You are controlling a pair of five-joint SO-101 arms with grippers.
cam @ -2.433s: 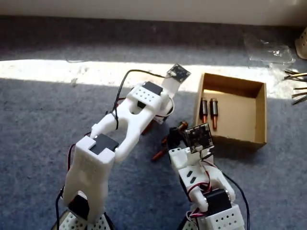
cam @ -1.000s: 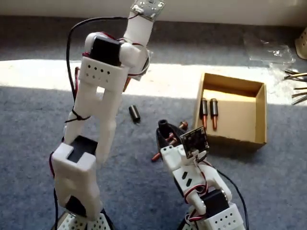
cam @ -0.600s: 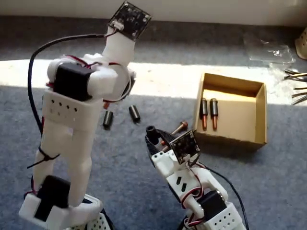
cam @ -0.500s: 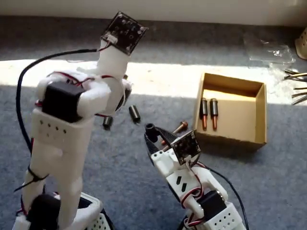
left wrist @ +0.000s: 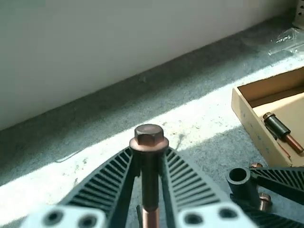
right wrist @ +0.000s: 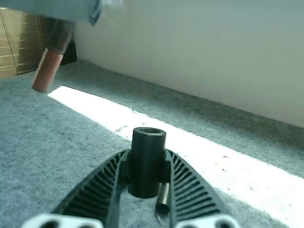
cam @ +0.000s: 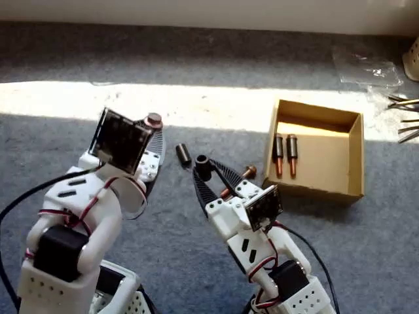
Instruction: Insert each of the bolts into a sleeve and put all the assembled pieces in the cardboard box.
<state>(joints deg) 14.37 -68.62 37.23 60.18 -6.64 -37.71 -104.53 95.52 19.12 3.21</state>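
A copper hex bolt (left wrist: 149, 137) is pinched by the left gripper (left wrist: 148, 156), a smooth black sleeve (right wrist: 147, 147) by the right gripper (right wrist: 146, 160). Grey carpet (cam: 327, 248) is sunlit at twelve o'clock.

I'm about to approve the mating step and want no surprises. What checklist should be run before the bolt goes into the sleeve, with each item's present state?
1. The left end effector is shut on the bolt, head up: ok.
2. The right end effector is shut on the sleeve, open end up: ok.
3. The bolt's shank is lined up over the sleeve: not ok, they are apart.
4. The cardboard box has free floor beside its two assembled pieces: ok.
5. The spare sleeve lies on the carpet between the two end effectors; clearance above it: cannot tell.
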